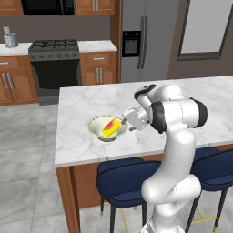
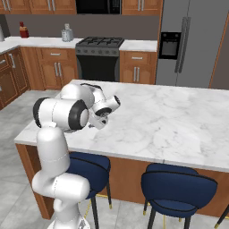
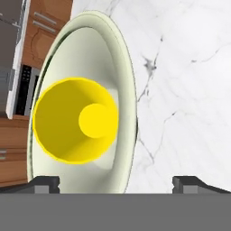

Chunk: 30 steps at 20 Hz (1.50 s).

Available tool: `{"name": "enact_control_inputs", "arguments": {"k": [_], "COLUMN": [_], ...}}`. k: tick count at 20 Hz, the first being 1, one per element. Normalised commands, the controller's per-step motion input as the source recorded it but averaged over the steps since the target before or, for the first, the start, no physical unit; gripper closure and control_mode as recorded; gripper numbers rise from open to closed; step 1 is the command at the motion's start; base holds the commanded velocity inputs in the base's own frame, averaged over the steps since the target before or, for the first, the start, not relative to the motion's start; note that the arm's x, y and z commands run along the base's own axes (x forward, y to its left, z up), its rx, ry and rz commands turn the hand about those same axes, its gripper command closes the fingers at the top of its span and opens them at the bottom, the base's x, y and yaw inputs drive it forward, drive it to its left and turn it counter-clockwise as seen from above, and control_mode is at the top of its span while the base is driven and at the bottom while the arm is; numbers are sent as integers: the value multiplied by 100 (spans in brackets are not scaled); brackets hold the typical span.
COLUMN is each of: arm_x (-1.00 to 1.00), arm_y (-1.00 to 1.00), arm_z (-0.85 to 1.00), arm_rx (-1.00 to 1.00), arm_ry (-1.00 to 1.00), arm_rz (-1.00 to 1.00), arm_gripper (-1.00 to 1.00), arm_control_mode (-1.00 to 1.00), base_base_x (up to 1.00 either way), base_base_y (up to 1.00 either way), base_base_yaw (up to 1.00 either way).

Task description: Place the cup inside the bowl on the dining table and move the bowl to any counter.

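Observation:
The pale cream-green bowl (image 1: 101, 129) rests on the dining table (image 1: 182, 98) near its front left corner. The yellow cup (image 1: 112, 128) lies tilted on its side inside the bowl, red mark up. My gripper (image 1: 126, 122) hovers at the bowl's right rim, open and holding nothing. In the hand view the bowl (image 3: 85, 49) appears nearly edge-on, and the cup (image 3: 76, 119) turns its open mouth toward the camera. The gripper (image 3: 119, 184) stands wide there, with the bowl's near rim between the fingertips (image 3: 45, 182). My arm hides the bowl in the right base view.
Two dark blue stools (image 1: 127, 175) (image 1: 214, 161) stand under the table's near edge. Behind the table are the counter (image 1: 95, 45) over brown cabinets, a stove (image 1: 53, 44) and a steel fridge (image 1: 145, 36). Bare marble (image 2: 170, 120) stretches right of the arm.

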Motion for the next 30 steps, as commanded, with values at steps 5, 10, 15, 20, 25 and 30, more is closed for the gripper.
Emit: {"name": "enact_control_inputs", "arguments": {"k": [5,10,15,20,25,30], "arm_x": [6,2,0,0,0,0], "arm_y": [14,4,0,0,0,0], "arm_z": [-5,-1,0,-2,0,-1], "arm_rx": [2,0,0,1,1,1], "arm_ry": [0,0,1,0,1,0], "arm_rz": [0,0,0,0,0,0], "arm_gripper": [-100,-100,-100,100,100,100], "arm_control_mode": [-100,-100,-100,-100,-100,-100], "base_base_x": [0,0,0,0,0,0], "base_base_y": [0,0,0,0,0,0], "base_base_yaw": [0,0,0,0,0,0]}}
